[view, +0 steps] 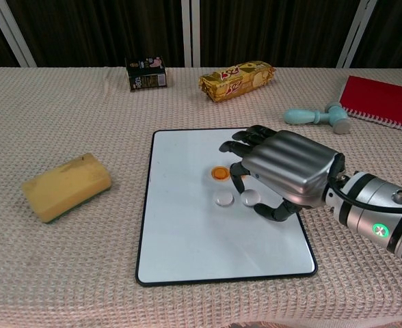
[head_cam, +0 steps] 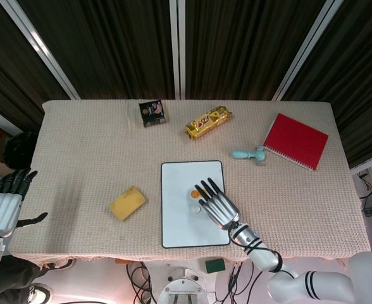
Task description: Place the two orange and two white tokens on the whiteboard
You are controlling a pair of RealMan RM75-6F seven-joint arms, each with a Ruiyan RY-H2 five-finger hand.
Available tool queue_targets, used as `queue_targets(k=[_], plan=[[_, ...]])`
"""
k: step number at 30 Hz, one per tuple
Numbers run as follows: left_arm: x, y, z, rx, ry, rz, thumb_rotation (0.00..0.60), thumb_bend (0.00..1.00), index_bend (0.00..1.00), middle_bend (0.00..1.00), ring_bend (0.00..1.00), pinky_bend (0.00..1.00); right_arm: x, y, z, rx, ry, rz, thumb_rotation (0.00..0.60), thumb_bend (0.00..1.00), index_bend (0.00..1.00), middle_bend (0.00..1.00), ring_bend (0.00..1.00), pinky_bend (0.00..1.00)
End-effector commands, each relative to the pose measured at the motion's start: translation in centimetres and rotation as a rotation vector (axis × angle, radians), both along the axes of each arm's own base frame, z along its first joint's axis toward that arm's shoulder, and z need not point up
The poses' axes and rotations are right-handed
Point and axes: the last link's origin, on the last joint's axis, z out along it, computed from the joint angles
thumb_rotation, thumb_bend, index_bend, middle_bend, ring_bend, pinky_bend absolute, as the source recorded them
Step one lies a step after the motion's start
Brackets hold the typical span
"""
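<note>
White round token (view: 249, 198) pinched in right hand (view: 281, 171) fingers over the black-framed whiteboard (view: 187, 239), just beside another white token (view: 223, 199). One orange token (view: 219, 173) visible. Left hand (head_cam: 2, 208) off-desk, fingers spread.

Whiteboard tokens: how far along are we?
Done: one orange token and a white token lie on the whiteboard. In hand: the right hand is over the board with the second white token under its fingers; whether it is released is unclear. The second orange token is hidden behind that hand. Left: let go and withdraw. The left hand waits off the table.
</note>
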Motion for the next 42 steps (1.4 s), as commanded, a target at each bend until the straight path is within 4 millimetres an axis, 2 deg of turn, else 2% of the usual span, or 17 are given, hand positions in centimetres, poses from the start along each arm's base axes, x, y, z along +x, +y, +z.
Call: queue_targets(k=[1, 27, 42], plan=[[-0.03, 0.02, 0.01, -0.001, -0.001, 0.001, 0.477, 0.09, 0.08, 0.04, 0.00, 0.10, 0.10, -0.08, -0.14, -0.001, 0.002, 0.000, 0.600, 0.37, 0.60, 0.05, 0.00, 0.00], [-0.07, 0.00, 0.04, -0.003, -0.002, 0.008, 0.478, 0.09, 0.08, 0.04, 0.00, 0.10, 0.66, -0.10, -1.03, 0.013, -0.015, -0.012, 0.600, 0.37, 0.56, 0.05, 0.00, 0.00], [-0.12, 0.03, -0.05, -0.011, 0.001, 0.019, 0.479, 0.09, 0.08, 0.04, 0.00, 0.10, 0.70, -0.18, -0.89, 0.014, -0.018, -0.009, 0.600, 0.36, 0.38, 0.03, 0.00, 0.00]])
